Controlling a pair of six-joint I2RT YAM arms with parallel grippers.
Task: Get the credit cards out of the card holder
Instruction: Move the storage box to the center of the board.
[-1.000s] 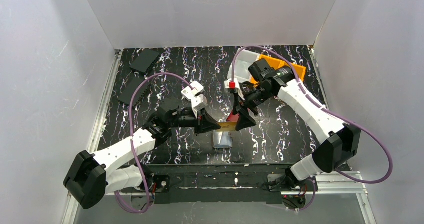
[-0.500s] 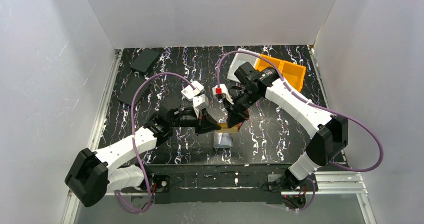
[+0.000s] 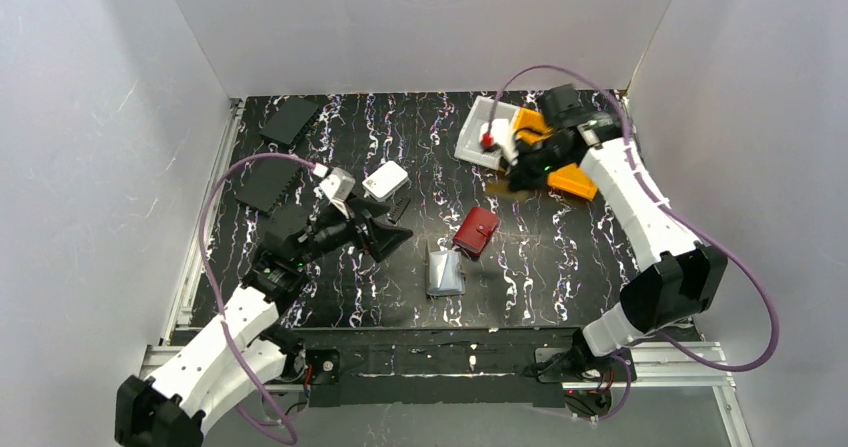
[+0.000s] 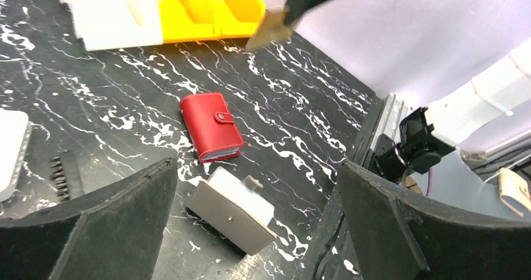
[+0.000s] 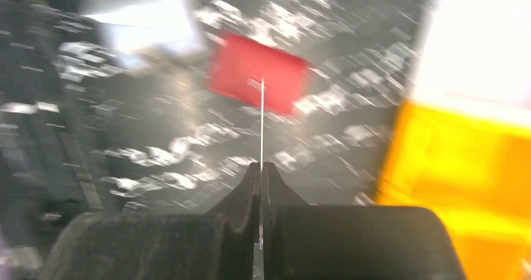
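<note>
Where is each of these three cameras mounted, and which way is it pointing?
Top external: high behind the bases, looking down on the table; left arm and right arm show.
Left wrist: on the left arm, facing over card holder and red wallet; open left gripper frames it.
Right wrist: blurred, looking along the shut right gripper pinching a credit card edge-on.
Shared by all: red wallet, orange bin.

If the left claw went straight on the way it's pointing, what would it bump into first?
Likely the small grey-taupe folding card holder, just ahead of the left gripper; depth is unclear.
</note>
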